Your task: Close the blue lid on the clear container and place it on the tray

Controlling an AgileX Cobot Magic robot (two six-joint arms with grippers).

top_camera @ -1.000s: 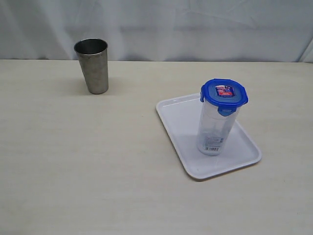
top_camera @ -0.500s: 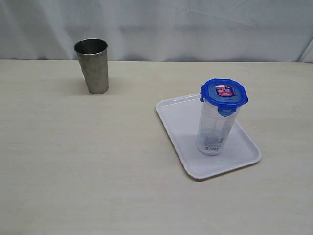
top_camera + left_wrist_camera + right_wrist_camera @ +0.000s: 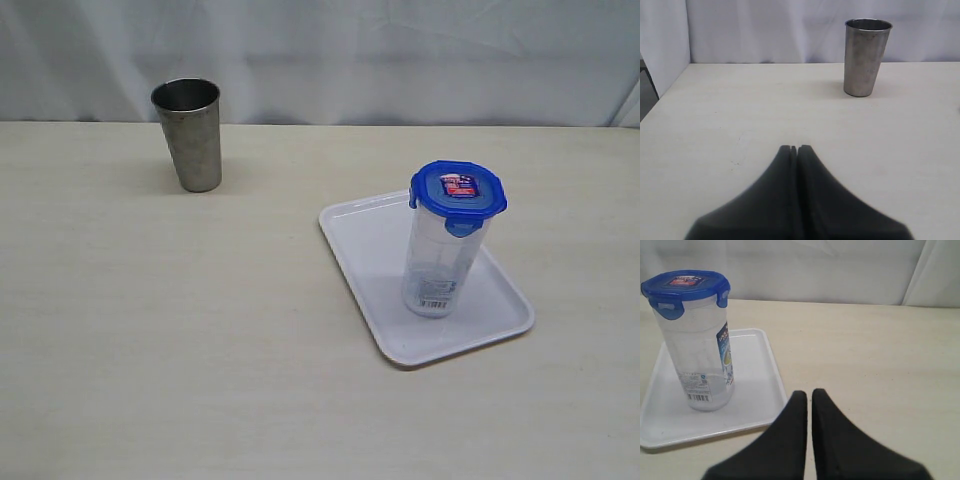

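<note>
The clear container (image 3: 433,262) stands upright on the white tray (image 3: 360,235), with the blue lid (image 3: 458,190) seated on its top. The right wrist view shows the same container (image 3: 699,357), lid (image 3: 686,286) and tray (image 3: 757,385) close by. My right gripper (image 3: 809,394) is shut and holds nothing, just off the tray's corner over the bare table. My left gripper (image 3: 794,148) is shut too, empty, above the table some way from the metal cup. Neither arm shows in the exterior view.
A grey metal tumbler (image 3: 188,134) stands upright at the back left of the table, also seen ahead of the left gripper as the tumbler (image 3: 866,56). A pale curtain (image 3: 400,50) hangs behind the table. The table's side edge (image 3: 662,92) shows in the left wrist view.
</note>
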